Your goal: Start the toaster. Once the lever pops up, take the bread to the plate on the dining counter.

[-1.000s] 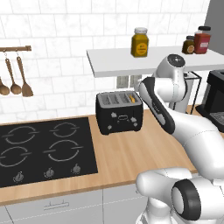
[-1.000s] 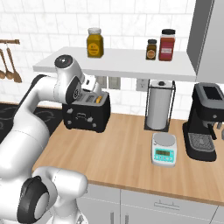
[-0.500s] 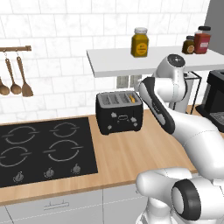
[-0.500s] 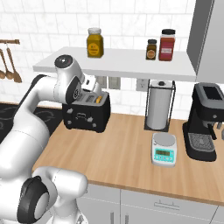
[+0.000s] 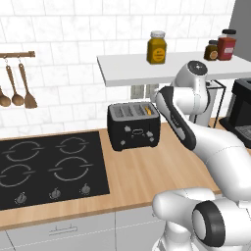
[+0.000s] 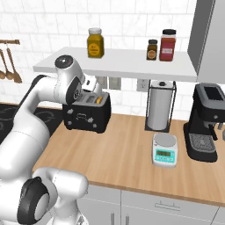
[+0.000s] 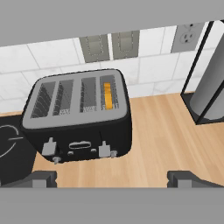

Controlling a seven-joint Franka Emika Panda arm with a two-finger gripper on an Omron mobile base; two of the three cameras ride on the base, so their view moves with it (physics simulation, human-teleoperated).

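One toaster (image 7: 76, 118) stands on the wood worktop (image 5: 147, 171), near the tiled wall, just beside the black hob (image 5: 49, 169). From above it shows four long slots, and its black front carries two pale levers and a few small knobs. One slice of bread (image 7: 107, 96) sits down in the slot at the right end as the hand camera sees it; only its orange-tan top edge shows there, and the same orange sliver appears at the toaster's top in both base cameras.

The gripper (image 7: 113, 178) hangs above and in front of the toaster, touching nothing; its two dark fingertips stand far apart, released, with bare worktop between them.

The hob has four ring burners. Three wooden utensils (image 5: 17, 88) hang from a rail on the wall to the left. On the white shelf (image 6: 127, 61) above stand three jars (image 6: 95, 42): one yellow, one small brown, one red. On the worktop to the right are one paper towel roll (image 6: 159, 110) in a wire stand, one small kitchen scale (image 6: 165, 150) and one black coffee machine (image 6: 206, 123)
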